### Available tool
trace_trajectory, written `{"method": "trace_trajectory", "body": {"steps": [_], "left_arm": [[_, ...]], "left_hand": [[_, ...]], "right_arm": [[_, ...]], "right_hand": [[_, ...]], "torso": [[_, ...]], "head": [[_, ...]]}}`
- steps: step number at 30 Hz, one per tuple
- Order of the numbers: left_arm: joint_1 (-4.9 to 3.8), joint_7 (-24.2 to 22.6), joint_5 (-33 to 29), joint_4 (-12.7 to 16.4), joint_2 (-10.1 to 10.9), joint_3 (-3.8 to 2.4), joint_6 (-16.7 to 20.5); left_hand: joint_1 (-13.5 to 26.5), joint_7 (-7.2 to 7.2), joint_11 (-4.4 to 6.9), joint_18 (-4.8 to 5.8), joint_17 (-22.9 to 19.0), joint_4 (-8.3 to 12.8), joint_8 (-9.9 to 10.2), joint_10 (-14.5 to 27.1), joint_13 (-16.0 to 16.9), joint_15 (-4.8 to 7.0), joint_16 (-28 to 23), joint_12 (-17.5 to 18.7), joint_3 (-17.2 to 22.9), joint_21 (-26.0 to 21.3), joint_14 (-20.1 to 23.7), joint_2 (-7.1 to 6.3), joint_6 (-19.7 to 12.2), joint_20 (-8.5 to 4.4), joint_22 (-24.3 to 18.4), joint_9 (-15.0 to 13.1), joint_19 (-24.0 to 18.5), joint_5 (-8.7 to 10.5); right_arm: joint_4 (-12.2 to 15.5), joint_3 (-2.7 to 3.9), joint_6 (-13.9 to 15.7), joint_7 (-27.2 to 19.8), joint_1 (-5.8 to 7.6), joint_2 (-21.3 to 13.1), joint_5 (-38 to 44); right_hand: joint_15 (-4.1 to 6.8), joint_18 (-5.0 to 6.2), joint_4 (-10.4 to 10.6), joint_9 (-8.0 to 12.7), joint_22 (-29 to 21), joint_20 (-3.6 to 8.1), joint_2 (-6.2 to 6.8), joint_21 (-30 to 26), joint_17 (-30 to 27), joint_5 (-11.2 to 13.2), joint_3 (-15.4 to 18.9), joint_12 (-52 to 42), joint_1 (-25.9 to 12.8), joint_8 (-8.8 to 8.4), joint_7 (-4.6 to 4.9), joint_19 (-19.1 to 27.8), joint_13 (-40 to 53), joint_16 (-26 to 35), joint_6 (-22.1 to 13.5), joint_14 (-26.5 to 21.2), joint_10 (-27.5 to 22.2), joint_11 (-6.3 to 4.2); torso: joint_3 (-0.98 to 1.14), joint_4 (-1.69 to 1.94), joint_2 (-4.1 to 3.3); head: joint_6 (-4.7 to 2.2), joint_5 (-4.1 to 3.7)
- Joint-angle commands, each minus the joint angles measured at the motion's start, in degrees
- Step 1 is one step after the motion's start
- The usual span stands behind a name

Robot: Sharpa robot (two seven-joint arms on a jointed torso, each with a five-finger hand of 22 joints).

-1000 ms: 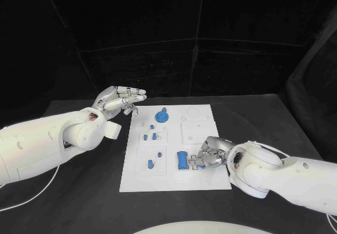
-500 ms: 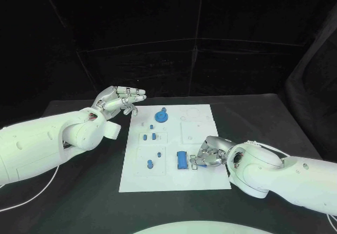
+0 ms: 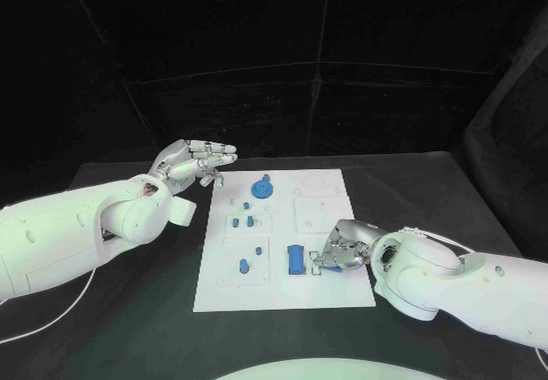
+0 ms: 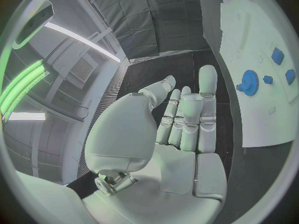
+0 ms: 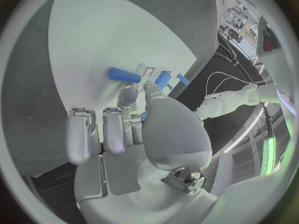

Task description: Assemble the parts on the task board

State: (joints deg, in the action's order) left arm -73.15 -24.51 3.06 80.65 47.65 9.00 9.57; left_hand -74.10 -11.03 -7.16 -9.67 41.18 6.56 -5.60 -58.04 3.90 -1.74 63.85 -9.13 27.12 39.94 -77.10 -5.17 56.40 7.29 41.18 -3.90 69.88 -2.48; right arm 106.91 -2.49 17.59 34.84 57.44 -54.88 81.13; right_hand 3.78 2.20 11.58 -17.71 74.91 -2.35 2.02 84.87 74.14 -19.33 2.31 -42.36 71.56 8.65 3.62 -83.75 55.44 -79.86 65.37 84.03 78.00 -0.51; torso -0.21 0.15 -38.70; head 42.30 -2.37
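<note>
We saw the black table [image 3: 137, 317] with one white task board [image 3: 286, 237] lying in its middle, long side running away from the robot. The left hand [image 3: 194, 164] hovered above the table just beside the board's far left corner, holding nothing, fingers loosely curled forward and a little apart; in the left wrist view the fingers [image 4: 187, 119] lay mostly straight side by side, free of any part. The right hand [image 3: 343, 249] hung above the board's near right area, fingers bunched narrow; the right wrist view showed a small blue part [image 5: 143, 117] pinched between thumb and a fingertip, mostly hidden, so we could not tell its shape. On the board we counted one round blue gear [image 3: 264, 188] at the far end, one long blue bar [image 3: 296, 259] just left of the right hand, and several small blue pieces [image 3: 243, 224] in the left-hand recesses, roughly five, too small to count surely. The right wrist view also showed another blue cylinder-like piece [image 5: 124, 75] lying flat beyond the fingertips, apart from them.
</note>
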Motion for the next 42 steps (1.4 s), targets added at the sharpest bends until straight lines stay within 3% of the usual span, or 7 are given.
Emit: {"method": "trace_trajectory", "body": {"steps": [1,6,10,16,23,32,42], "left_arm": [[-0.08,-0.1,-0.2,0.1,0.0,-0.05,-0.5],[-0.08,-0.1,-0.2,0.1,0.0,-0.05,-0.5],[-0.08,0.0,-0.2,0.1,0.0,-0.05,-0.5],[-0.08,0.1,-0.2,0.1,0.0,-0.05,-0.6],[-0.08,0.1,-0.2,0.0,0.0,-0.05,-0.6],[-0.07,0.3,-0.2,-0.1,0.0,-0.03,-0.8],[-0.03,0.4,-0.2,-0.1,-0.1,0.00,-1.0]], "left_hand": [[0.1,-0.16,-0.12,-0.82,-0.1,0.1,-0.1,0.4,-0.1,0.02,0.2,-0.4,-0.4,-0.4,0.6,0.25,-0.2,-0.04,-0.1,0.1,-0.2,-0.35],[0.1,-0.20,-0.15,-0.81,-0.1,0.1,0.0,0.4,-0.1,0.01,0.2,-0.4,-0.4,-0.4,0.6,0.25,-0.2,-0.03,-0.1,0.1,-0.2,-0.34],[0.1,-0.23,-0.17,-0.81,-0.1,0.1,0.0,0.5,-0.1,-0.01,0.2,-0.4,-0.4,-0.4,0.6,0.24,-0.3,-0.03,-0.1,0.1,-0.2,-0.34],[0.1,-0.23,-0.17,-0.81,-0.1,0.1,0.0,0.5,-0.1,-0.01,0.2,-0.4,-0.4,-0.4,0.6,0.24,-0.3,-0.03,-0.1,0.1,-0.2,-0.34],[0.1,-0.23,-0.17,-0.81,-0.1,0.1,0.0,0.5,-0.1,-0.01,0.2,-0.4,-0.4,-0.4,0.6,0.24,-0.3,-0.03,-0.1,0.1,-0.2,-0.34],[0.1,-0.26,-0.20,-0.80,-0.2,0.1,0.1,0.7,-0.1,-0.03,0.2,-0.5,-0.4,-0.4,0.6,0.28,-0.4,-0.01,-0.1,0.1,-0.2,-0.35],[0.1,-0.26,-0.20,-0.80,-0.2,0.1,0.1,0.7,-0.1,-0.03,0.2,-0.5,-0.4,-0.4,0.6,0.28,-0.4,-0.01,-0.1,0.1,-0.2,-0.35]], "right_arm": [[-0.1,0.01,-0.3,-0.1,0.08,0.1,1.4],[-0.2,0.01,0.2,-0.3,0.08,0.2,1.4],[-0.3,0.01,0.5,-0.6,0.08,0.2,0.9],[-0.1,0.01,0.6,-1.2,0.08,-0.1,0.4],[0.7,0.01,0.9,-5.9,0.08,-2.4,1.8],[2.6,0.01,-1.2,-13.1,0.08,-7.1,9.0],[2.5,0.00,-4.5,-12.7,0.06,-6.5,16.8]], "right_hand": [[0.51,-0.05,-0.3,-0.1,7.3,0.10,-0.11,-0.3,-0.1,0.5,0.2,0.2,0.8,0.00,0.21,-0.4,-0.1,0.2,0.2,3.1,0.1,-0.13],[0.27,-0.02,1.6,0.0,7.2,-0.08,-0.40,-0.4,-0.2,1.8,2.1,0.3,-1.7,-0.28,0.48,-0.3,-0.1,0.3,-0.2,3.1,0.2,0.15],[0.19,0.01,4.8,-0.1,7.2,-0.22,-1.11,-0.5,-0.3,4.0,4.7,0.2,-4.9,-0.38,0.48,-0.2,0.1,0.4,-0.3,3.1,0.2,0.23],[0.14,0.01,5.1,-0.2,7.2,-0.27,-1.89,-0.5,-0.3,6.2,6.8,0.2,-7.5,-0.46,0.53,-0.2,0.3,0.5,-0.4,3.1,0.1,0.28],[-0.22,0.07,3.1,0.3,7.0,-0.54,-0.30,-0.7,-0.3,7.0,7.7,0.4,-2.6,-1.57,1.18,0.0,0.3,0.5,-2.4,3.1,-0.4,0.76],[-0.64,0.25,-2.5,1.6,6.4,-0.96,0.49,-1.2,-0.7,5.8,7.0,2.2,8.0,-2.81,1.99,0.6,-0.8,0.9,-4.4,2.9,-2.0,1.26],[-0.76,0.34,-3.3,2.0,6.0,-1.09,0.34,-1.5,-1.2,5.6,7.2,3.8,9.5,-2.85,2.11,0.9,-2.0,1.3,-4.3,2.8,-2.6,1.36]], "torso": [[-0.02,0.03,-0.01],[-0.02,0.02,-0.01],[0.00,0.00,-0.01],[0.00,0.01,0.03],[0.05,0.00,0.04],[0.04,-0.15,0.05],[-0.01,0.11,0.00]], "head": [[0.02,0.01],[0.05,0.03],[0.03,0.04],[0.00,-0.01],[-0.07,-0.17],[-0.12,-0.31],[-0.14,-0.57]]}}
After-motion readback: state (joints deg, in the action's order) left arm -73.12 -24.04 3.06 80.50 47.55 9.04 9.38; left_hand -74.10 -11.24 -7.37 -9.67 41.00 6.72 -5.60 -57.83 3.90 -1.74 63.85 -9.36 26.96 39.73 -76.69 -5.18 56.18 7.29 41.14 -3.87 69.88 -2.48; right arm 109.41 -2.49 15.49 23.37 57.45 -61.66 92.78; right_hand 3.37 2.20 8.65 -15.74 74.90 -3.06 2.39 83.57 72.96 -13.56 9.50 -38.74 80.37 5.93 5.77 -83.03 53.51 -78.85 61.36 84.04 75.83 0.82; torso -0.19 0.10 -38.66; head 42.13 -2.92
